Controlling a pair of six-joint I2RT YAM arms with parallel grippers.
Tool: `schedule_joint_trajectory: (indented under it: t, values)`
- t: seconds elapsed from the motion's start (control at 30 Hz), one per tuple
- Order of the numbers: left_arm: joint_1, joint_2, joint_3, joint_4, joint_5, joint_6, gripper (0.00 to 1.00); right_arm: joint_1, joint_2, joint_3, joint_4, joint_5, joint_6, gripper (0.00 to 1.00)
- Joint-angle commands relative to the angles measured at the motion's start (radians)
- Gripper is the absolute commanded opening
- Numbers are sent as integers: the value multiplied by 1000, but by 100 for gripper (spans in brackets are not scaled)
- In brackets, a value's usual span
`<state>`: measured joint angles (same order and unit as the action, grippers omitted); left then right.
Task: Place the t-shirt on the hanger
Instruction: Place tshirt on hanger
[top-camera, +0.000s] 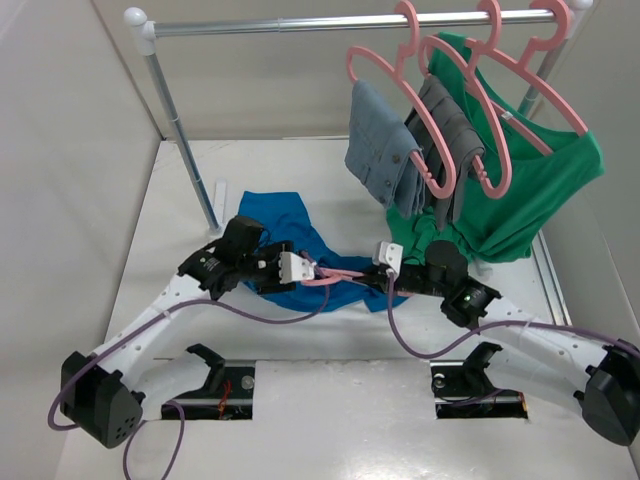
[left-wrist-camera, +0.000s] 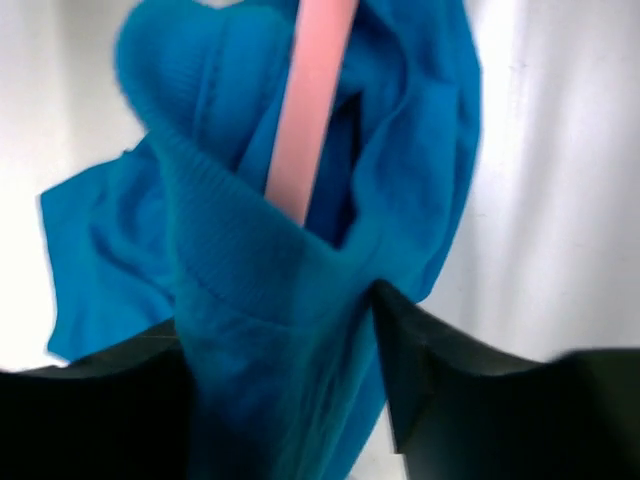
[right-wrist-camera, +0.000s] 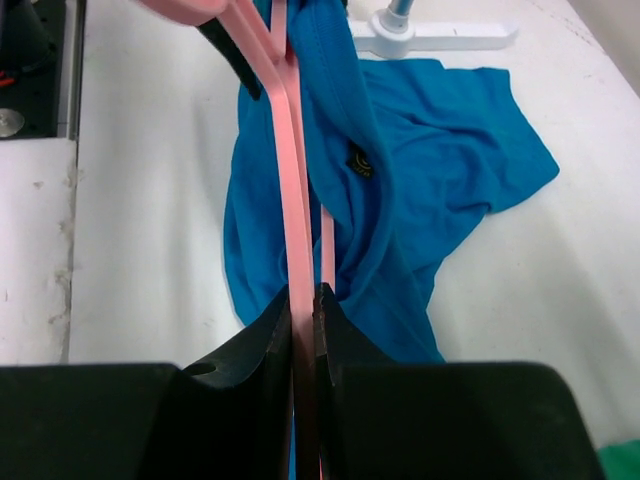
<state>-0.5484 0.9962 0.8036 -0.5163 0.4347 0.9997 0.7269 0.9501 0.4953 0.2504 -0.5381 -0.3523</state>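
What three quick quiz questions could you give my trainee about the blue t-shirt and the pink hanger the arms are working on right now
1. True or false: the right jaws are clamped on the hanger.
2. Most of the t-shirt is: A hanging from a rail, B lying on the table, C folded in a stack.
3. Which garment's fabric sits between the left jaws?
Key: 1 true; 2 B; 3 the t-shirt.
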Motion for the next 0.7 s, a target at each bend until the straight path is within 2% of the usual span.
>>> schedule_joint_trajectory:
  t: [0.0,0.03,0.07,0.13,0.3,0.4,0.43,0.47,0.57,0.6,0.67]
  values:
    - [-5,34,-11,-4,150,74,47,-9,-4,45,69,18,1,0]
    - [-5,47,-1,-4,150,74,39,-9,-4,54,69,18,1,0]
    - [-5,47,-1,-4,162,74,17,-9,6,54,69,18,1,0]
    - [-5,47,8,-4,162,48,0,0,6,66,69,18,1,0]
    - [-5,9,55,-13,151,-59,0,19,85,146,69,29,1,0]
    - [-5,-25,55,39,83,-156,0,40,159,237,52,85,9,0]
    - [-5,-34,55,59,12,-192,0,40,177,265,35,128,18,11]
    - [-5,-44,40,90,-25,-246,0,40,193,294,14,150,29,46]
    - [-5,-88,-4,99,-102,-260,0,49,225,405,-109,267,59,89]
    - [-5,-102,-15,87,-111,-260,0,49,225,422,-135,295,59,99]
    - [-5,-146,-46,87,-111,-272,0,60,193,431,-180,355,96,99]
